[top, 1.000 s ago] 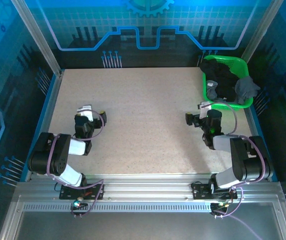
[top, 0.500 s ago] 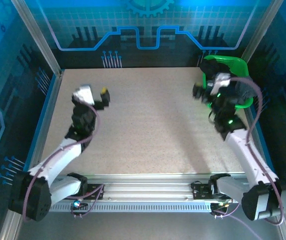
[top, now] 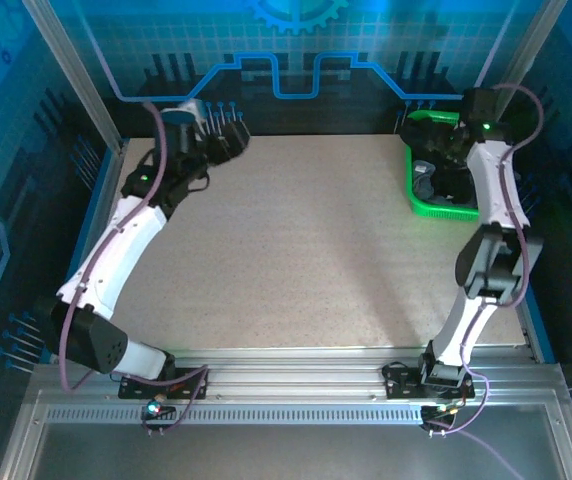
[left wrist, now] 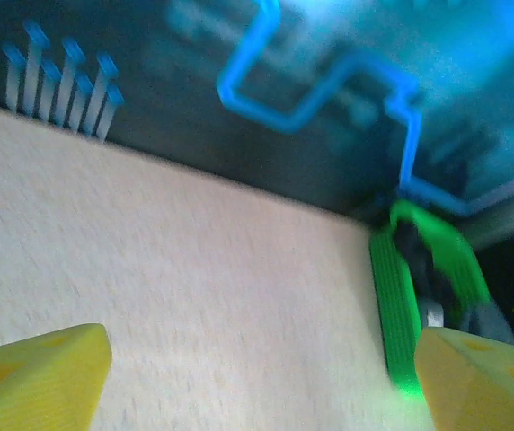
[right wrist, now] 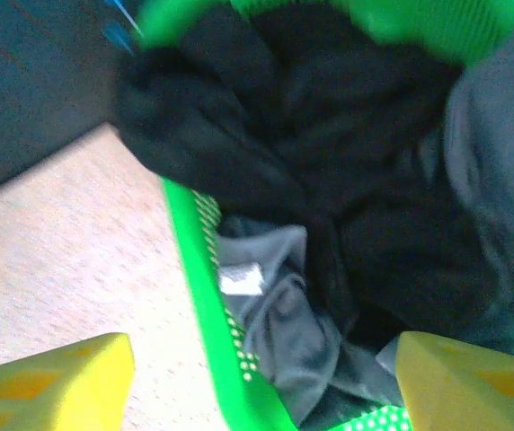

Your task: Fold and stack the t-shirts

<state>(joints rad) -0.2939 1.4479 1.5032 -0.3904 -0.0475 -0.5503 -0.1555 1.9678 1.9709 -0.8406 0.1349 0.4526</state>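
At the far corner of the speckled beige counter (top: pixel 306 250), the wide-open, empty right gripper (right wrist: pixel 266 386) hovers over the bright green plastic mesh basket (right wrist: pixel 199 269), with the crumpled black cloth t-shirt (right wrist: pixel 329 117) and dark grey cloth t-shirt (right wrist: pixel 279 319) just beneath it, so it is likely fetching the first shirt, which needs a descent and pinch.

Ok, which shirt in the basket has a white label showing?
The dark grey shirt, lying low against the green basket wall. The black shirt heaped above it shows none.
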